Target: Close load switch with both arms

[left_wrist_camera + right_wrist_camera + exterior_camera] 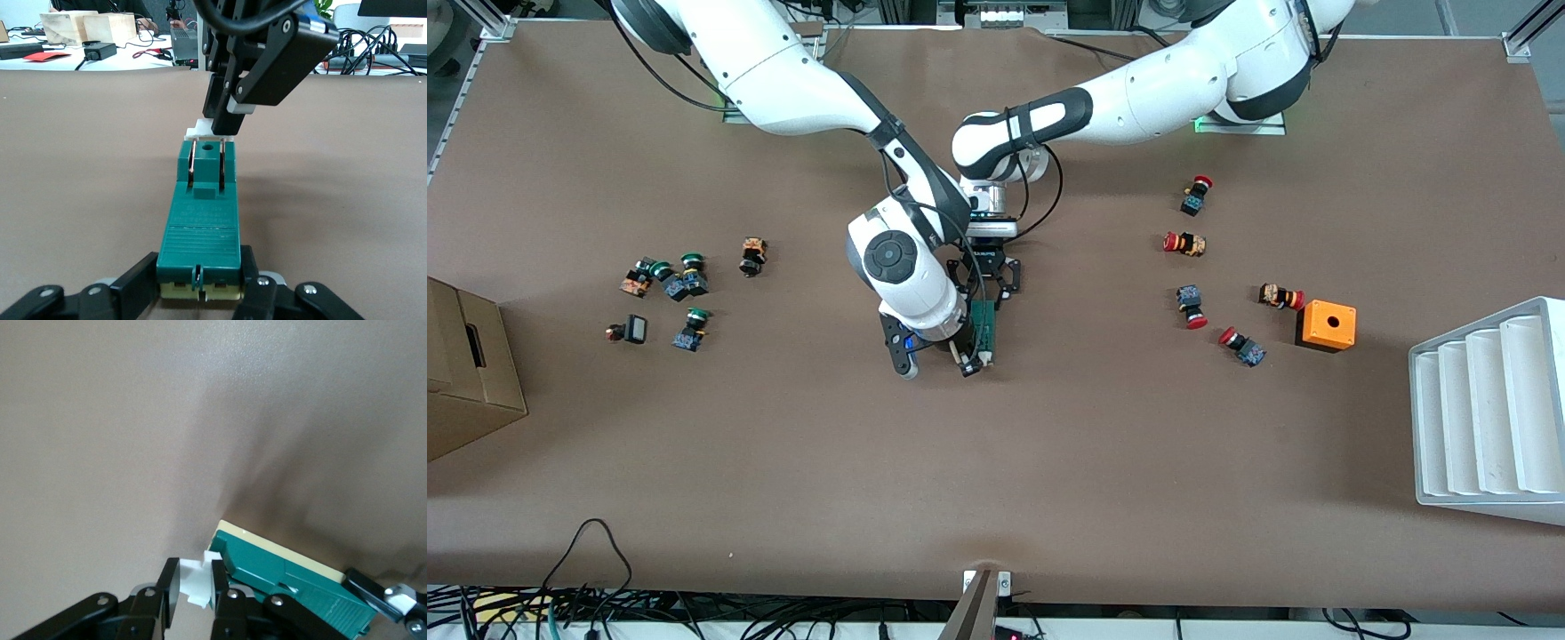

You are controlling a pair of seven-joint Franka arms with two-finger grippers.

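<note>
**Operator:** Where do you have the load switch (pixel 985 331)?

**Me:** Held up off the worktop (pixel 1049 462), about the middle. My left claw (pixel 199 288) is clamped tight on its end farther from the front camera, a finger on each flank. My right claw (pixel 195 587) is part open around the white slider (pixel 198 581) at the end nearer that camera, which from above sits at about six o'clock of the green body.

**Operator:** How far along?

**Me:** My left grip looks made and my right claw is in place, so the reaching part seems done. What I judge is left is the actual closing: driving the slider home while my left claw braces the body. The slider sticks out past the green end, so I would call it not yet closed, though I cannot be sure what its closed position looks like.

**Operator:** Which view helps most?

**Me:** The left wrist view runs down the whole ribbed top and shows my right claw's fingers coming down onto the white piece. The right wrist view shows my right claw close up, with the white tab between the fingers (pixel 169 587) and the cream underside of the body. The front view hides the slider under my right wrist, but only it shows the red-capped buttons (pixel 1197 194), green-capped buttons (pixel 691 327) and orange box (pixel 1327 325) lying well apart at either end.
</note>
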